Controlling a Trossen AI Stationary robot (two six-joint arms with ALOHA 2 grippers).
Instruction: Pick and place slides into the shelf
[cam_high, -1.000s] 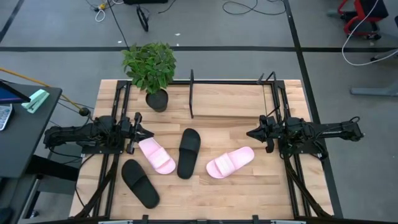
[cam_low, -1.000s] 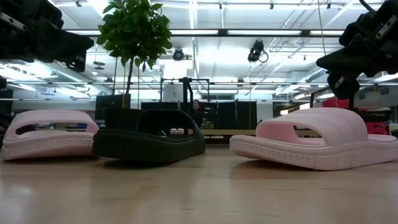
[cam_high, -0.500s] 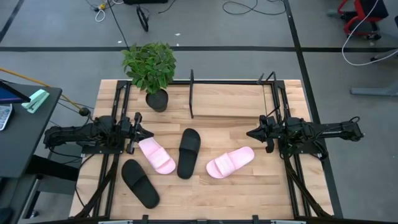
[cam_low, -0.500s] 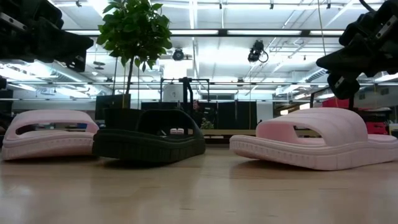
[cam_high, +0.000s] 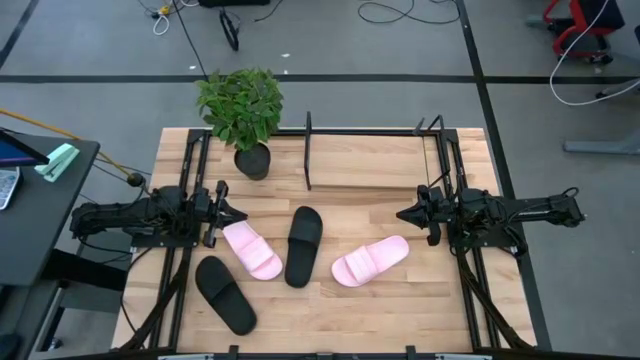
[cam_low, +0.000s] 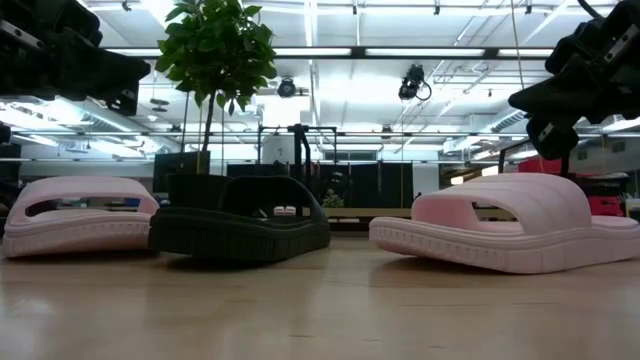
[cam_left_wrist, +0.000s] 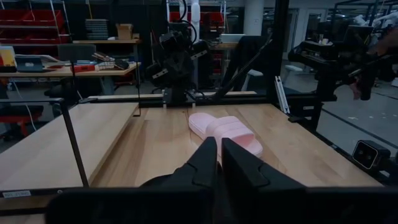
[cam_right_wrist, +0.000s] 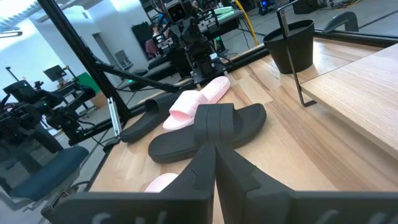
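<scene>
Four open-toe slide sandals lay on the light wooden surface (cam_high: 400, 300), two pink and two black. Seen from above, one light pink slide (cam_high: 251, 250) sat just below the left end effector (cam_high: 222, 212), at about nine o'clock from the surface's centre. A black slide (cam_high: 304, 244) lay just beside it near the centre. The second light pink slide (cam_high: 370, 261) lay at about four o'clock, below the right end effector (cam_high: 404, 214). The second black slide (cam_high: 224, 293) lay at about seven o'clock, apart from the others.

The low black-framed shelf with a wooden base (cam_high: 375, 160) stood at twelve o'clock, holding no slides. One green potted plant (cam_high: 243, 110) stood at eleven o'clock.

Both end effectors hung above the surface with fingers closed together, gripping nothing.

From table height only three slides showed; the near-left black one was out of view.
</scene>
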